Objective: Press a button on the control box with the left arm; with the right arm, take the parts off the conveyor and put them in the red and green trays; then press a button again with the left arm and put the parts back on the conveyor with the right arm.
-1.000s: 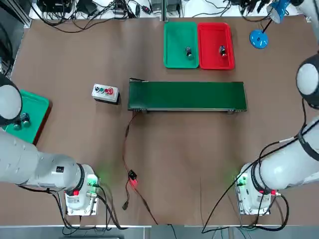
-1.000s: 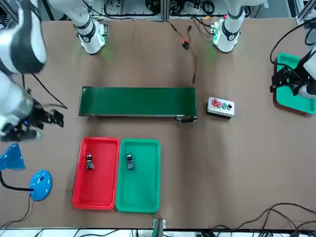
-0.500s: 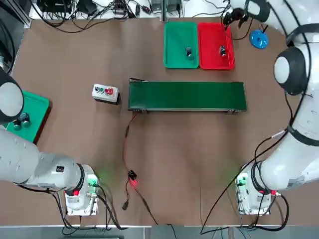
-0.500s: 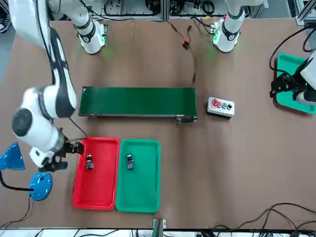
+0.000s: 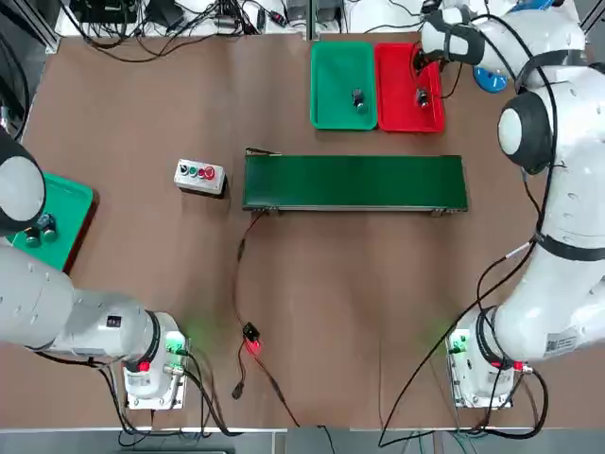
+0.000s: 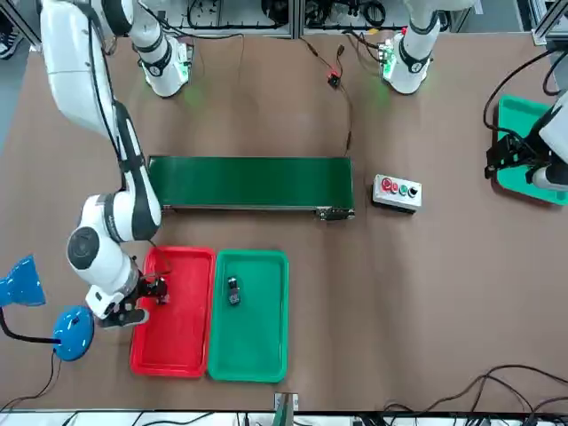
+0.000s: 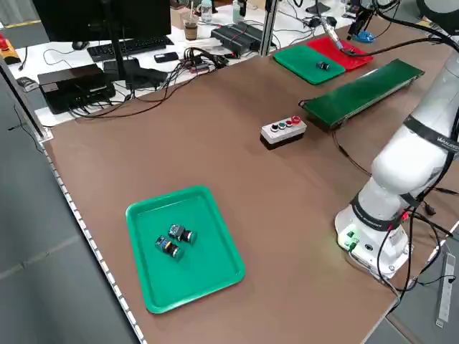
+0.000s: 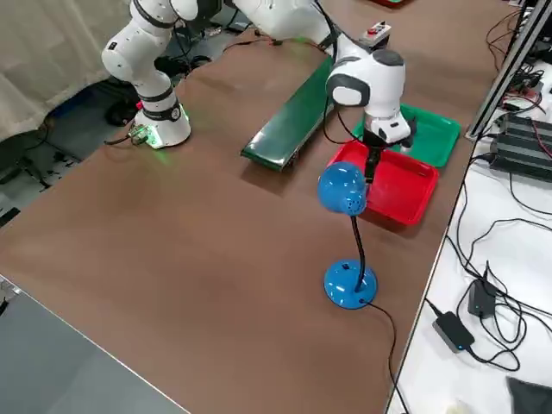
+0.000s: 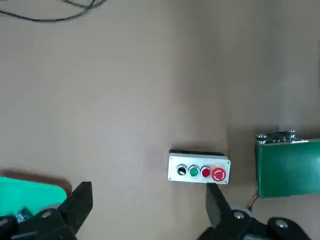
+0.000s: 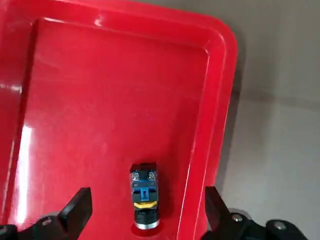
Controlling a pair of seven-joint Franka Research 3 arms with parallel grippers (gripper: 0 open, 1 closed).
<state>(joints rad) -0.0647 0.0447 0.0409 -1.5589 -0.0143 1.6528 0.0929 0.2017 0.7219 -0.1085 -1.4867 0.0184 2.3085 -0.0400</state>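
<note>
Your right gripper (image 10: pixel 142 220) hangs with its fingers (image 10: pixel 75 210) spread wide above the small part (image 10: pixel 143 195) in the red tray (image 10: pixel 220 100); its wrist view shows that gap. Overhead, a second part (image 5: pixel 357 98) lies in the green tray (image 5: pixel 331 57). The left gripper (image 9: pixel 150 212), also parted, waits short of the control box (image 9: pixel 199 170).

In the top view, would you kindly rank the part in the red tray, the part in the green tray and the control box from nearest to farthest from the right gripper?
1. Part in the red tray, beneath the right gripper.
2. Part in the green tray, one tray leftward.
3. Control box, beyond the conveyor's left end.
</note>
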